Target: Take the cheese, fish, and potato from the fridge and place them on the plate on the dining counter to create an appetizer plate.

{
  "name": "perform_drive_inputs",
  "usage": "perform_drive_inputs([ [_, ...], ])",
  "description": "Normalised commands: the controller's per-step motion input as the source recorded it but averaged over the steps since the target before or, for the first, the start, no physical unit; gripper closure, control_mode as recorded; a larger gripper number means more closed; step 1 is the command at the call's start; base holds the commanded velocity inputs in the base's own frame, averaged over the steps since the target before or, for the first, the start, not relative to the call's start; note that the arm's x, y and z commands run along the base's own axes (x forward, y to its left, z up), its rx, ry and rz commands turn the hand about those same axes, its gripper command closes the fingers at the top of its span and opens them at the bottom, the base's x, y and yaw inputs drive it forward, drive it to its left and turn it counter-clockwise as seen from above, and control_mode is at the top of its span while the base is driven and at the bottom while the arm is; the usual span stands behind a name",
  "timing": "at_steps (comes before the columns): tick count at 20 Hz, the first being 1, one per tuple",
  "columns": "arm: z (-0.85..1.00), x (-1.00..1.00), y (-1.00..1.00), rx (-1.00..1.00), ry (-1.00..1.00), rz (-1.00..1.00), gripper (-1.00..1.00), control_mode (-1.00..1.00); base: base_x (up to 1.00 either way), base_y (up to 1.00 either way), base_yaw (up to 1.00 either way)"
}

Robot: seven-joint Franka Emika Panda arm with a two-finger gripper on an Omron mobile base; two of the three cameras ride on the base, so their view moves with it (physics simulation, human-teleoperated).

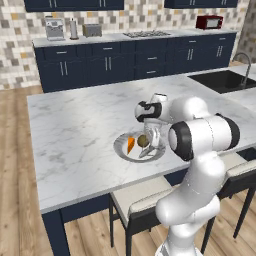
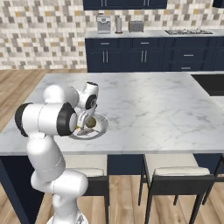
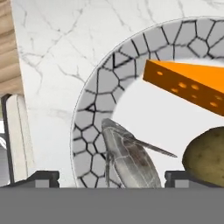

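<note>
The plate (image 1: pixel 120 150) (image 3: pixel 100 87) lies on the dining counter (image 1: pixel 75 130) near its front edge. On it are the orange cheese (image 1: pixel 131 145) (image 3: pixel 188 85), the brown potato (image 1: pixel 142 140) (image 3: pixel 205 153) (image 2: pixel 90 124) and the silver fish (image 3: pixel 131 162). My gripper (image 1: pixel 152 142) (image 3: pixel 111 177) hangs just over the plate's near side. It is open: its fingertips stand apart on either side of the fish, which lies flat on the plate. The fridge is out of view.
Stools (image 1: pixel 137 202) (image 2: pixel 175 173) stand under the counter's front edge below my arm. A sink (image 1: pixel 225 80) is set in the counter at the far right. Navy cabinets with a toaster and a coffee machine line the tiled back wall.
</note>
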Motion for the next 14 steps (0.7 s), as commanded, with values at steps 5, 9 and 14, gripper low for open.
perform_drive_inputs([
  [5, 0.66, -0.43, -0.06, 0.00, -0.06, -0.03, -1.00, -1.00, 0.00, 0.00, 0.00],
  [9, 0.47, -0.94, -0.52, 0.00, -0.18, -0.08, -1.00, -1.00, 0.00, 0.00, 0.00],
  [14, 0.29, -1.00, -0.80, 0.00, -0.19, -0.12, -1.00, -1.00, 0.00, 0.00, 0.00],
])
